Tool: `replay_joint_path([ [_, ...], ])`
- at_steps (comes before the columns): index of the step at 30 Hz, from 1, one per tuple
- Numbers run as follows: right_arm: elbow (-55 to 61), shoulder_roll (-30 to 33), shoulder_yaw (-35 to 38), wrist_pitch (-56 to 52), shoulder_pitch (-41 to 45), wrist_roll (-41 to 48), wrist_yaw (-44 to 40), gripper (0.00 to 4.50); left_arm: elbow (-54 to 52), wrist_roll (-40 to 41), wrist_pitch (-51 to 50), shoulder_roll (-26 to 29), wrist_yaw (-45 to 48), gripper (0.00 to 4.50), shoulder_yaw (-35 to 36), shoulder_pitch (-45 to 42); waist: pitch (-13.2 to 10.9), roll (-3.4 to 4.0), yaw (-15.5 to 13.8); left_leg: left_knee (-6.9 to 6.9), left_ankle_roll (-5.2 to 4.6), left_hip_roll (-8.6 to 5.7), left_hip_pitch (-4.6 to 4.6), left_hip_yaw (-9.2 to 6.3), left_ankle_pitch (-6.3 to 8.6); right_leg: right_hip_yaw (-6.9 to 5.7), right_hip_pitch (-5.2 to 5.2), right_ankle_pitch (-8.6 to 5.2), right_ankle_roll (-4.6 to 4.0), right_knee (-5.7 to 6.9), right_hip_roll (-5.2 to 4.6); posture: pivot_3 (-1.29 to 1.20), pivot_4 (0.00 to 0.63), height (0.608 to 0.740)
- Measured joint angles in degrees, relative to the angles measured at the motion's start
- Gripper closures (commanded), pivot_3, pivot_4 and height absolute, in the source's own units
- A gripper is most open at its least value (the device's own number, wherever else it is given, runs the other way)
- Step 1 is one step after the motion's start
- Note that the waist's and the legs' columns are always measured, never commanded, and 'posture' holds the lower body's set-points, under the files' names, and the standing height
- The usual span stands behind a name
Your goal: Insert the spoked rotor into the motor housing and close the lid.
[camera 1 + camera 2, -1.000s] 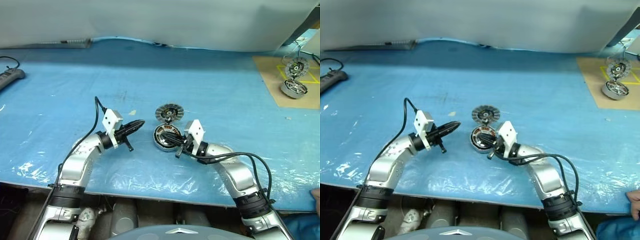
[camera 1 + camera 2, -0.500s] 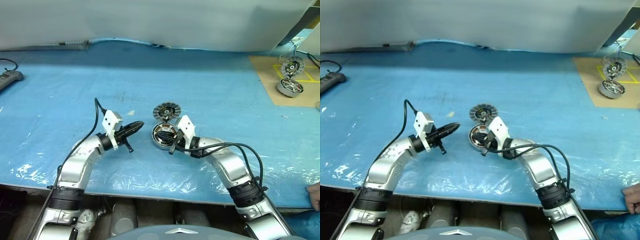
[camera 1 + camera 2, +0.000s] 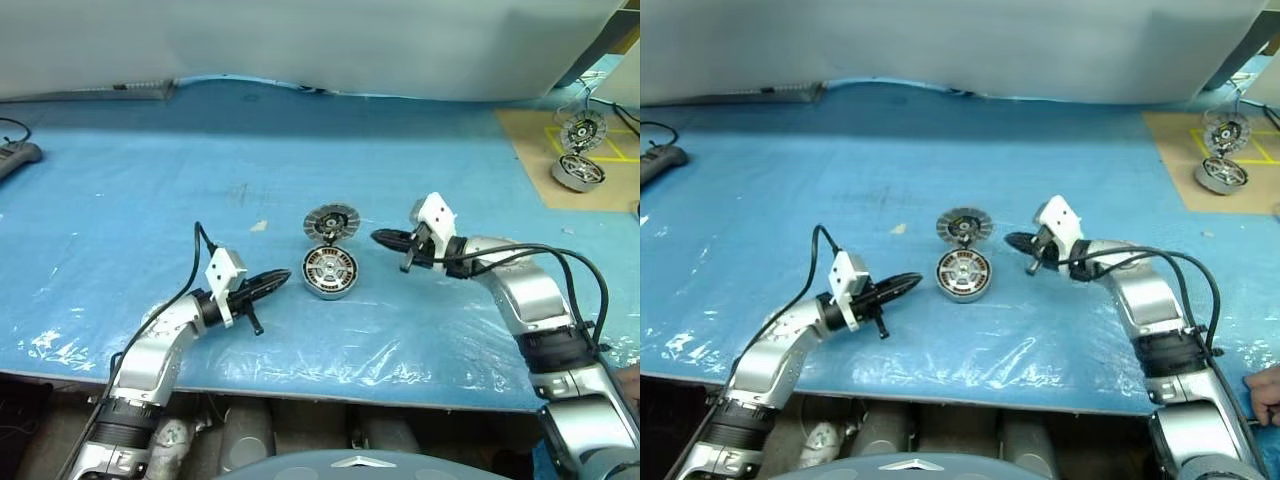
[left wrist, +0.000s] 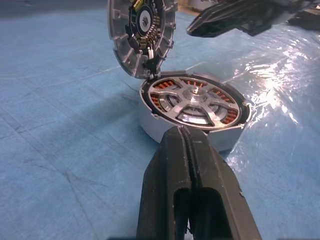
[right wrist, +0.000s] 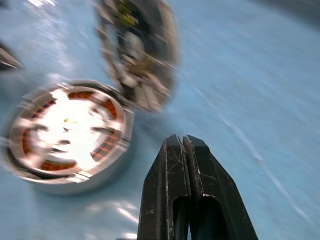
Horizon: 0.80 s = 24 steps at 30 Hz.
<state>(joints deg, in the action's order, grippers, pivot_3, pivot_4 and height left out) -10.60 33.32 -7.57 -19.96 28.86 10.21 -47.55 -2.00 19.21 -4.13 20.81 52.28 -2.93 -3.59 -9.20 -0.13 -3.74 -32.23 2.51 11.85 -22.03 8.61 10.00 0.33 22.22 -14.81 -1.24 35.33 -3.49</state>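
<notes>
Two robot arms reach over a counter [image 3: 120,200] covered in blue plastic sheeting. No brand, label or writing can be read on anything here. Between the arms sits the motor housing [image 3: 330,272], a round silver cup with copper-brown windings. The spoked rotor [image 4: 197,104] lies seated inside it, its silver spokes and hub facing up. The lid [image 3: 331,222] stands open, tilted upright at the far edge of the housing, its segmented inner face toward the robot. The left claw [image 3: 283,276] is clenched empty, its tip just beside the housing's left side, not touching. The right claw [image 3: 378,237] is also clenched and empty, held above the counter to the right of the lid, near it but apart.
</notes>
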Motion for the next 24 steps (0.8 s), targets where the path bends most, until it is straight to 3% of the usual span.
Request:
replay_joint_path([
  [6, -28.4, -5.4, -0.2, 15.2, 15.1, -6.4, 2.4, 4.50, 0.7, -1.8, 3.7, -1.7, -0.3, 4.46, -2.6, 1.2, 0.0, 0.01, 0.3, -0.05, -0.01, 0.05, -0.08, 0.06, 0.00, 0.03, 0.23, -0.05, -0.10, 0.39, 0.03, 0.00, 0.150, 0.740],
  [12, -48.7, -12.8, 1.9, 24.8, 27.9, -5.7, -5.1, 4.50, 2.0, -2.8, 4.2, -3.2, -2.8, 4.46, -3.2, -3.9, 0.0, 0.04, 0.7, -0.39, -0.29, 0.16, -0.73, 0.06, -0.11, -0.10, 0.71, -0.03, -0.15, 0.62, 0.02, 0.00, 0.150, 0.740],
  [17, -57.7, -14.9, 6.0, 21.4, 34.3, -4.0, -11.8, 4.50, 4.0, -2.7, 4.1, -2.4, -3.4, 4.46, -2.3, -5.1, 0.0, 0.04, 0.4, -0.84, -0.44, 0.32, -1.14, -0.02, -0.04, -0.28, 1.14, -0.19, -0.45, 1.33, 0.05, 0.00, 0.150, 0.740],
  [24, -60.5, -15.6, 7.2, 10.2, 34.7, -3.2, -30.8, 4.50, 4.2, -2.4, 3.4, -1.2, -3.7, 4.46, -1.1, -5.2, -0.1, 0.17, -0.1, -1.09, -0.59, 0.85, -1.10, 0.15, -0.04, -0.40, 1.10, -0.18, -0.58, 1.52, 0.14, 0.00, 0.150, 0.740],
])
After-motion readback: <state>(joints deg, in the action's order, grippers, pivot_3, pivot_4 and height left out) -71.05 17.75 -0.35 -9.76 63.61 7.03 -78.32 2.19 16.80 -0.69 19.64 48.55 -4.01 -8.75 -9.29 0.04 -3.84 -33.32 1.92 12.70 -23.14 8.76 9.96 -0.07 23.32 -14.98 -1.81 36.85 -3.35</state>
